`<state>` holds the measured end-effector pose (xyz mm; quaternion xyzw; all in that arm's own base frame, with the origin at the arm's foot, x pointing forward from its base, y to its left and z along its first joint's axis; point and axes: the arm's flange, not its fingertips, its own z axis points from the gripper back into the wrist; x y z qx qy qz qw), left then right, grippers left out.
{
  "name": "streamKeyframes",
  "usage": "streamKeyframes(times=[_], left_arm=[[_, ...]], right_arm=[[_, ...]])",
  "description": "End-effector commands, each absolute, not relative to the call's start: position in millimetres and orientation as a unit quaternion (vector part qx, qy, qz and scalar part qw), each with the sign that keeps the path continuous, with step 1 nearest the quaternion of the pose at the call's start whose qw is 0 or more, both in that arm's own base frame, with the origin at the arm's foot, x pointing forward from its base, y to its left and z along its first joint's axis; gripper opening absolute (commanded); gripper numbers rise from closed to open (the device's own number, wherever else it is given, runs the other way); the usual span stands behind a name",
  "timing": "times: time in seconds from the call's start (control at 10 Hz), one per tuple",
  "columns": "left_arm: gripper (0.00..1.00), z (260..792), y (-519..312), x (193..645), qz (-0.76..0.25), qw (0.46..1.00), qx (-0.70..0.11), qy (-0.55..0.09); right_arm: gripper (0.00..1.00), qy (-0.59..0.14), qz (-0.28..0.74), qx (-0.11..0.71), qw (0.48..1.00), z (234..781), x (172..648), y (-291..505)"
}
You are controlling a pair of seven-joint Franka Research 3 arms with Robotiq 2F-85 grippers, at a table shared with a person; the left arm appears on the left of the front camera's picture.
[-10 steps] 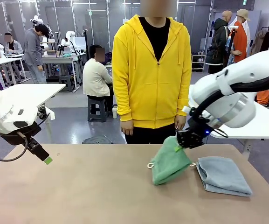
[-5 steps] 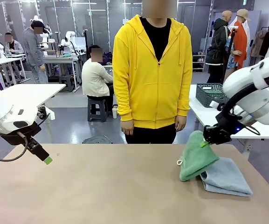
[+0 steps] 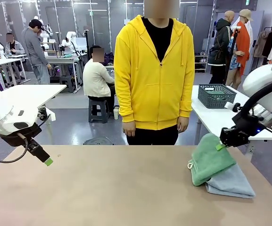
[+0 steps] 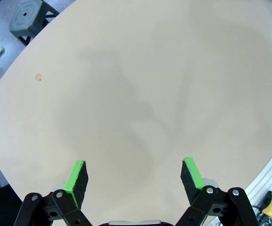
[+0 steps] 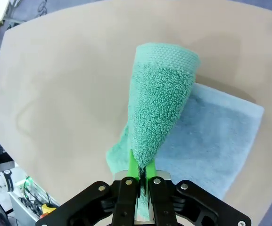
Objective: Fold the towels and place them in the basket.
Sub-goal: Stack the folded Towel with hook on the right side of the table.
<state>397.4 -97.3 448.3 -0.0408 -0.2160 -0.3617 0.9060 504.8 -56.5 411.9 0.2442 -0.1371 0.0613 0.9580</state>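
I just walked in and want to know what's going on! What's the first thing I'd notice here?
The right gripper pinches a fluffy green towel by its top, and the towel hangs over a folded blue-grey towel at the right of the table. A person in a bright yellow hoodie stands at the far side, watching. The left gripper hangs open over bare table.

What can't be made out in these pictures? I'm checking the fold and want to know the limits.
- Blue-grey towel: the green towel hides its left part in the front view.
- Green towel's pinched edge: hidden inside the right hand in the right wrist view.
- Basket: its contents are too small to tell in the front view.
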Motion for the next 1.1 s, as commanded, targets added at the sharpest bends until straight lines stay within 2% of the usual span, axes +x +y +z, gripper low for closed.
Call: streamKeyframes(times=[0.0,0.3,0.4,0.5,0.6,0.7,0.8,1.0], left_arm=[[1.00,450,-99,396,-0.359,0.909,-0.038,-0.209],[1.00,450,-99,396,-0.359,0.909,-0.038,-0.209],[1.00,450,-99,396,-0.359,0.909,-0.038,-0.209],[1.00,450,-99,396,-0.359,0.909,-0.038,-0.209],[1.00,450,-99,396,-0.359,0.909,-0.038,-0.209],[1.00,450,-99,396,-0.359,0.909,-0.038,-0.209],[1.00,450,-99,396,-0.359,0.909,-0.038,-0.209],[1.00,450,-99,396,-0.359,0.909,-0.038,-0.209]], right_arm=[[0.06,-0.137,0.069,0.250,0.956,400,503,-80],[0.06,-0.119,0.055,0.247,0.960,372,502,-106],[0.15,-0.114,0.056,0.243,0.962,366,503,-107],[0.20,-0.108,0.053,0.233,0.965,358,504,-109],[0.44,-0.097,0.049,0.215,0.970,350,506,-110],[0.54,-0.088,0.053,0.207,0.973,346,507,-108],[0.79,-0.085,0.062,0.197,0.975,347,507,-102],[1.00,-0.083,0.064,0.157,0.982,353,506,-97]])
